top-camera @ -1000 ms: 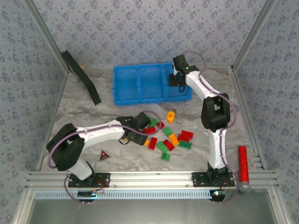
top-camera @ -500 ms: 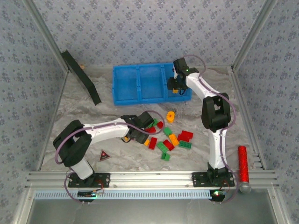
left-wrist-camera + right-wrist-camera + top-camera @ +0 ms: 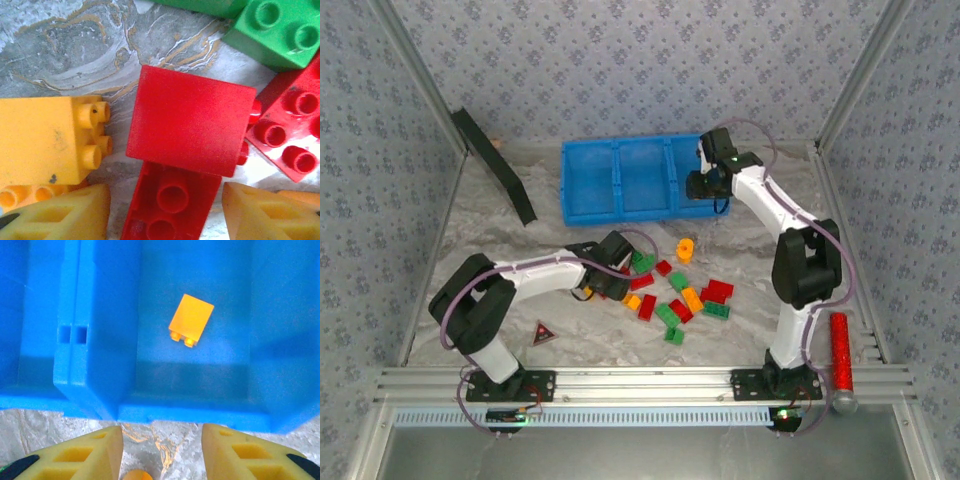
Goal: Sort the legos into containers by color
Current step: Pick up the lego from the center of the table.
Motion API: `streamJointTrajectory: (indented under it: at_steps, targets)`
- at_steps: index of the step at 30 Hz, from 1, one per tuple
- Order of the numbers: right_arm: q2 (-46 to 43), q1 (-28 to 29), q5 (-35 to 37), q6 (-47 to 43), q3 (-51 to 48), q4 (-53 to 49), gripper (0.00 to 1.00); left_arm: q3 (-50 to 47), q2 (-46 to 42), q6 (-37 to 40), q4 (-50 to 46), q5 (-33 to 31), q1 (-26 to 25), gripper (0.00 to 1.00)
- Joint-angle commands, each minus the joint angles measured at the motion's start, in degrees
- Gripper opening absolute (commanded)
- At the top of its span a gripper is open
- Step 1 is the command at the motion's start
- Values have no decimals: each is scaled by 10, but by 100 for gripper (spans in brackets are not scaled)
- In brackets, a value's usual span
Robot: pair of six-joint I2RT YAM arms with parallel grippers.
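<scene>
Orange brick (image 3: 191, 320): it lies flat on the floor of the right compartment (image 3: 150, 280) of the blue bin (image 3: 590, 190), ahead of your right pincer (image 3: 160, 460) and a little to its right. Its studs are turned back toward the pincer. Half a second ago an orange patch sat directly under that pincer in the top view; now the brick lies free.

Right pincer: the fingers (image 3: 92, 455) are spread wide with nothing between them. Over the last second it has drawn back toward the bin's near wall (image 3: 190, 415). The tips are now above the marbled table (image 3: 150, 440) with that wall just ahead. A divider (image 3: 95, 330) stands ahead-left. In the top view your right elbow has swung outward to the right.

Left side: a red brick (image 3: 172, 205) sits between the tips of your left pincer (image 3: 165, 217). The jaws are spread, and the right tip is just beside the brick; I cannot tell whether it touches. A second red brick (image 3: 190, 125) lies just ahead on its side, smooth face up, overlapping the first. Ahead-left is an orange-yellow brick (image 3: 42, 140), also on its side. Ahead-right are a green brick (image 3: 277, 30) and a third red brick (image 3: 295, 135).

In the top view the left pincer has shifted slightly away from the arm bases since 0.5 s ago. It sits at the left edge of the loose legos (image 3: 685, 295), which look unmoved.
</scene>
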Motion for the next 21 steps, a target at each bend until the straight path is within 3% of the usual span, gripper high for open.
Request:
streamJointTrajectory:
  at_steps: [1, 12, 16, 21]
  targets:
    - [-26, 2, 18, 2, -26, -15, 46, -13, 23, 7, 4, 52, 4, 57]
    - [-145, 8, 39, 37, -121, -93, 46, -5, 36, -4, -37, 42, 2, 36]
    - [-217, 3, 38, 73, -201, -133, 51, 7, 16, 1, -56, 28, 2, 25]
    - [-325, -2, 5, 141, -328, -142, 64, 65, -12, 20, -101, 21, 7, 21]
